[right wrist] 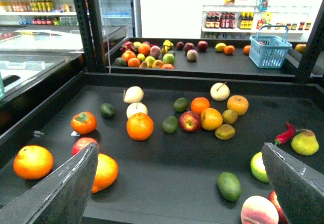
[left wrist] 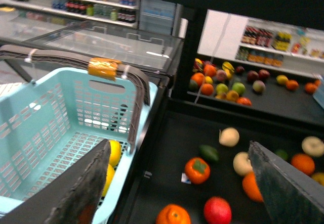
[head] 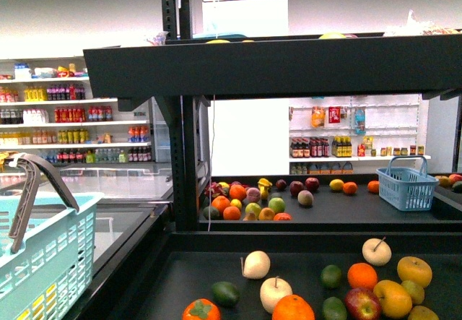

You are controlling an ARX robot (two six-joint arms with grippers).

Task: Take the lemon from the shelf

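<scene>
Two bright yellow oval fruits, lemons [left wrist: 114, 152] by their look, lie inside the light-blue basket [left wrist: 45, 128], partly hidden behind one left finger [left wrist: 83, 188]. My left gripper [left wrist: 178, 148] is open, straddling the basket's edge and the black shelf tray [left wrist: 167, 133], with nothing between its fingers. My right gripper [right wrist: 179, 148] is open and empty above the same shelf tray [right wrist: 167, 173], over a bare patch among mixed fruit. Deeper yellow-orange round fruits [right wrist: 211, 118] sit near the tray's middle. Neither gripper shows in the front view; the basket [head: 43, 255] stands at its left.
Oranges [right wrist: 139, 126], cream apples [right wrist: 133, 94], avocados [right wrist: 229, 185] and a persimmon [right wrist: 84, 122] are scattered on the tray. A second tray behind holds a fruit pile [head: 242, 204] and a blue basket [head: 408, 184]. The upper tier [head: 289, 63] overhangs; a post [head: 184, 154] stands left.
</scene>
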